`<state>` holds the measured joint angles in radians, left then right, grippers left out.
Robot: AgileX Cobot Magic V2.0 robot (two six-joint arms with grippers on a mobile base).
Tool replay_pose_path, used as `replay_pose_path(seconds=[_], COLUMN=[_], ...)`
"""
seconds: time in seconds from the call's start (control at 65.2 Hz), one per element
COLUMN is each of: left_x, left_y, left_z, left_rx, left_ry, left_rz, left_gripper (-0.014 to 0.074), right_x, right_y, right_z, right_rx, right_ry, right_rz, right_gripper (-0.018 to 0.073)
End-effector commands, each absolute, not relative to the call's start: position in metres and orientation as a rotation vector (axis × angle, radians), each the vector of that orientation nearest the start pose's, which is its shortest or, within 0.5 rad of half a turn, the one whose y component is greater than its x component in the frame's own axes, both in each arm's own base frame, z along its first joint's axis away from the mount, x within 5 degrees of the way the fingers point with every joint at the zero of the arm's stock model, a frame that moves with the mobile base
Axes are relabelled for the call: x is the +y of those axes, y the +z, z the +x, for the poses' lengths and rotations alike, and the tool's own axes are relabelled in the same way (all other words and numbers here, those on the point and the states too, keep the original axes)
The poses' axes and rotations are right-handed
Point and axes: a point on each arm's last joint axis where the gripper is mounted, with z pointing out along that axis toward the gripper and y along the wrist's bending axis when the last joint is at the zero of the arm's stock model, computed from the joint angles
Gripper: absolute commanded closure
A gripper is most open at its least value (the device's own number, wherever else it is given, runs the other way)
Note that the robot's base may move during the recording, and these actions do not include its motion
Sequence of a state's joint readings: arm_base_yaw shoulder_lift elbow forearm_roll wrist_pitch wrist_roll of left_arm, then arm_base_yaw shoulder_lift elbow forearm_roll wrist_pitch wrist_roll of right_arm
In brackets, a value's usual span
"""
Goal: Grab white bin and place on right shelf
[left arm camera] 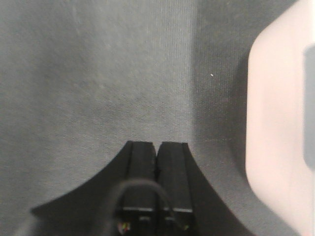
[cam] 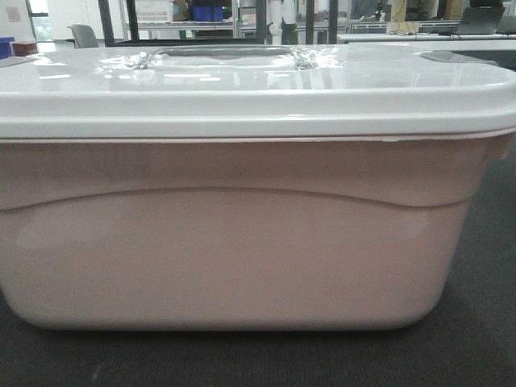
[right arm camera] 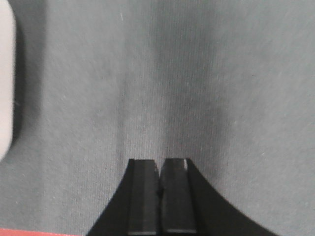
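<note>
The white bin (cam: 242, 250) fills the front view: a pinkish translucent tub with a curved side ridge under a glossy white lid (cam: 258, 81), standing on dark carpet. In the left wrist view the bin (left arm camera: 275, 123) shows at the right edge, apart from my left gripper (left arm camera: 157, 145), which is shut with nothing in it above the carpet. Over in the right wrist view a sliver of the bin (right arm camera: 6, 78) shows at the left edge. My right gripper (right arm camera: 159, 162) is shut and empty too, well clear of it. The right shelf is out of view.
Grey carpet (left arm camera: 98, 73) lies under both grippers. A thin red strip (right arm camera: 34, 233) runs along the lower left of the right wrist view. Behind the bin are dark uprights (cam: 129, 20), white tables (cam: 427, 36), a chair (cam: 83, 35) and blue bins (cam: 207, 13).
</note>
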<state>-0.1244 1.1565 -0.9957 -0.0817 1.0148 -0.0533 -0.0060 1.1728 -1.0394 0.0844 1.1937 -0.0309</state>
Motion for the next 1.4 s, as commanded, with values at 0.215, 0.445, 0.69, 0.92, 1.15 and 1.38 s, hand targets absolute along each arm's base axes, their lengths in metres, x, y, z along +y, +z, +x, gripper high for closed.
replay_pose_path(seconds=[0.215,0.445,0.69,0.92,1.15,1.38], left_x=[-0.037,-0.037,-0.037,-0.038,-0.041,-0.045], left_y=[0.333,0.335,0.335,0.334,0.339,0.385], left_z=[0.229,0.232,0.231,0.231,0.229,0.228], left_rx=[2.519,2.484,2.490,2.493,2.522,2.443], left_ry=[-0.217,-0.217,-0.215,-0.227,-0.274,-0.330], left_rz=[0.009,0.013,0.017,0.013,0.024,0.070], left_gripper=[0.0715,0.0704,0.0314,0.0101,0.0185,0.0284], right_x=[0.010,0.011,0.013,0.015,0.023,0.029], right_y=[0.336,0.336,0.335,0.338,0.361,0.415], right_z=[0.211,0.212,0.210,0.216,0.218,0.225], right_rx=[2.738,2.720,2.749,2.674,2.602,2.458], right_ry=[0.193,0.213,0.243,0.279,0.410,0.471], right_rz=[0.007,0.014,0.017,0.061,0.072,-0.039], right_gripper=[0.0504,0.0501,0.0176,-0.0061,-0.0061,-0.0061])
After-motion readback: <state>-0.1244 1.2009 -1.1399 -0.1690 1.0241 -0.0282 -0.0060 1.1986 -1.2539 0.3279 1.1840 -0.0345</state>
